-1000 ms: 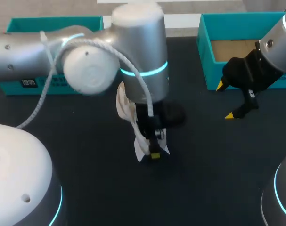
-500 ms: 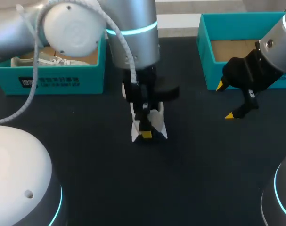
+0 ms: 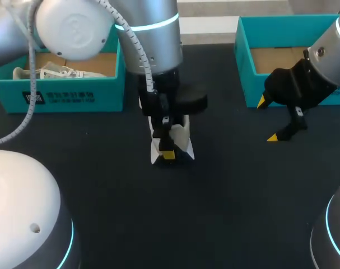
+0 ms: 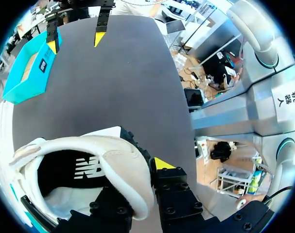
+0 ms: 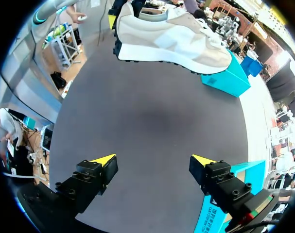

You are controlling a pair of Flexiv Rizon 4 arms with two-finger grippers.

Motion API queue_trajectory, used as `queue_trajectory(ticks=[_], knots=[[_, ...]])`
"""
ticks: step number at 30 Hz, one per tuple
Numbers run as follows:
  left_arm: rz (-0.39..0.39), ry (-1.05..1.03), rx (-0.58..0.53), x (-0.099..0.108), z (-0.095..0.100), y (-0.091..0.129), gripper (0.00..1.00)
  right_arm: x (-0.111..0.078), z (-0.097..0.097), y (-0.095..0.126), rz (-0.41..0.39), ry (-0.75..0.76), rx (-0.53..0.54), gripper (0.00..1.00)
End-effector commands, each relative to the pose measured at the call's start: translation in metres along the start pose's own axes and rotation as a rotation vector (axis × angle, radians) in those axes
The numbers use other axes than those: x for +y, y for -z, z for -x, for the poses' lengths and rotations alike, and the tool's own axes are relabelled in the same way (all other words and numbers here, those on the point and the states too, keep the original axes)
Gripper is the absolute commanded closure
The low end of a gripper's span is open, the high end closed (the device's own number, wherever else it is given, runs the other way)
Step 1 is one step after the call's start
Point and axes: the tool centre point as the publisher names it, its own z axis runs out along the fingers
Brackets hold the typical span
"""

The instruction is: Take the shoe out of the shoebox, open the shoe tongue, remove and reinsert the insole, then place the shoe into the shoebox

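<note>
The pale shoe (image 3: 184,140) sits in the middle of the head view, a little above centre, mostly hidden under the left arm's wrist. The left gripper (image 3: 167,152) pinches it from above. In the left wrist view one finger is down inside the dark opening of the shoe (image 4: 113,160) and the other, yellow-tipped, lies against the outside. The padded collar is clamped between them at the left gripper (image 4: 146,187).

From the right wrist view the shoe (image 5: 166,36) lies level, sole toward the table (image 3: 214,213), well ahead of the right gripper (image 5: 153,165). The sole is clear of the surface.

The teal left shoebox (image 3: 74,98) stands in the upper left of the head view, near the shoe, with a second shoe (image 3: 52,73) inside. The right shoebox (image 3: 243,61) is in the upper right, cardboard floor showing. The right gripper (image 3: 269,119) hangs just in front of it, fingers spread wide with nothing between them, well apart from the shoe.
</note>
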Motion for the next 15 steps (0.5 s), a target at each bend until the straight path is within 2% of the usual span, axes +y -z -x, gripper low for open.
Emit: queue_trajectory(ticks=[1, 9, 15], knots=[[0.000, -0.037, 0.011, 0.007, -0.001, 0.006, 1.00, 0.000, 0.000, -0.002, -0.003, -0.001, 0.000, 0.00], [0.029, -0.170, 0.030, 0.058, 0.018, 0.053, 1.00, 0.000, 0.000, -0.002, -0.003, -0.001, 0.000, 0.00], [0.065, -0.243, 0.055, 0.098, 0.037, 0.069, 1.00, 0.000, 0.000, -0.002, -0.003, -0.001, 0.000, 0.00]])
